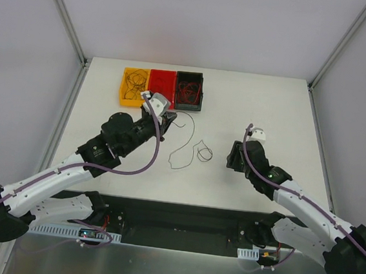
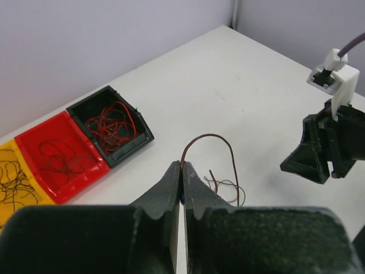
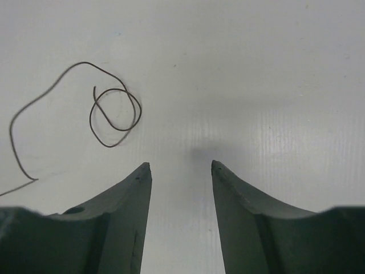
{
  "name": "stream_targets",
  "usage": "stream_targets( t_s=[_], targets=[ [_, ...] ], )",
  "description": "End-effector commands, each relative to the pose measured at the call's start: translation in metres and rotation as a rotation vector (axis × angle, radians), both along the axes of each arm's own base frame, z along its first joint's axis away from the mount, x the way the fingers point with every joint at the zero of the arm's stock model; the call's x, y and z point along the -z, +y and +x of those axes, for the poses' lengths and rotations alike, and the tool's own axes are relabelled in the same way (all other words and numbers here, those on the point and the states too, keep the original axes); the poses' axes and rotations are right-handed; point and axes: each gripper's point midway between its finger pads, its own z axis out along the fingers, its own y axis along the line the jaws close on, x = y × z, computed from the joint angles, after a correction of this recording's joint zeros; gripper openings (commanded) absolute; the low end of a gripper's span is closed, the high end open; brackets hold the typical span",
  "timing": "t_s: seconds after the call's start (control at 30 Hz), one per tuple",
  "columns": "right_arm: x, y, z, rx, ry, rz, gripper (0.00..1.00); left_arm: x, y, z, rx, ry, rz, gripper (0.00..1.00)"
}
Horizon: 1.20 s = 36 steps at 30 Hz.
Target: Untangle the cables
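most of the sorting looks done: thin cables (image 2: 111,123) already lie in the yellow bin (image 1: 122,86), red bin (image 1: 163,72) and black bin (image 1: 190,73). one brown cable (image 2: 208,135) is left, trailing across the table (image 1: 270,106) and curling at its far end. the left gripper (image 2: 182,165) is clamped tight on one end; the right gripper (image 3: 179,165) hangs half open, holding nothing, near the curl.

I am finding no text, label, brand or number to read in any view; the yellow bin (image 1: 124,86), red bin (image 1: 163,73) and black bin (image 1: 201,92) are showing plain walls; the circuit board (image 1: 89,233) is appearing too small to read.
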Motion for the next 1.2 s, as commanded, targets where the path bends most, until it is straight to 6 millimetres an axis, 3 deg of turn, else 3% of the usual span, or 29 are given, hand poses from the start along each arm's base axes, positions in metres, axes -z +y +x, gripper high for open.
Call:
stream_targets(
  t_s=[0.0, 0.13, 0.23, 0.43, 0.5, 0.6, 0.67, 0.77, 0.9, 1.0, 1.03, 1.17],
  targets=[
    [-0.01, -0.008, 0.0, -0.055, -0.015, -0.01, 0.53, -0.016, 0.014, 0.016, -0.109, -0.084, -0.008, 0.0],
    [-0.019, 0.002, 0.006, -0.157, 0.008, 0.015, 0.62, -0.013, 0.02, 0.019, -0.155, -0.042, -0.013, 0.0],
    [-0.024, 0.005, 0.014, -0.198, 0.015, 0.028, 0.68, 0.006, 0.013, 0.02, -0.158, 0.054, 0.004, 0.0],
    [-0.015, 0.018, 0.024, -0.263, 0.069, 0.152, 0.72, 0.069, -0.042, 0.031, -0.045, 0.267, 0.091, 0.0],
    [-0.01, 0.016, 0.027, -0.258, 0.067, 0.196, 0.72, 0.085, -0.067, 0.039, 0.001, 0.32, 0.133, 0.0],
    [-0.001, 0.006, 0.034, -0.216, 0.07, 0.244, 0.72, 0.131, -0.095, 0.054, 0.027, 0.415, 0.248, 0.0],
    [0.002, -0.002, 0.036, -0.18, 0.078, 0.262, 0.72, 0.152, -0.11, 0.061, 0.056, 0.461, 0.296, 0.0],
    [0.0, -0.01, 0.04, -0.158, 0.034, 0.256, 0.72, 0.183, -0.128, 0.059, 0.127, 0.559, 0.366, 0.0],
    [0.003, -0.022, 0.038, -0.126, -0.006, 0.24, 0.72, 0.204, -0.132, 0.056, 0.159, 0.603, 0.426, 0.01],
    [0.007, -0.024, 0.037, -0.119, -0.01, 0.253, 0.72, 0.211, -0.127, 0.056, 0.155, 0.603, 0.461, 0.21],
    [0.008, -0.024, 0.037, -0.116, -0.013, 0.267, 0.72, 0.213, -0.124, 0.054, 0.163, 0.6, 0.478, 0.39],
    [0.006, -0.027, 0.038, -0.109, -0.022, 0.28, 0.72, 0.219, -0.123, 0.046, 0.242, 0.584, 0.526, 0.69]
  ],
)
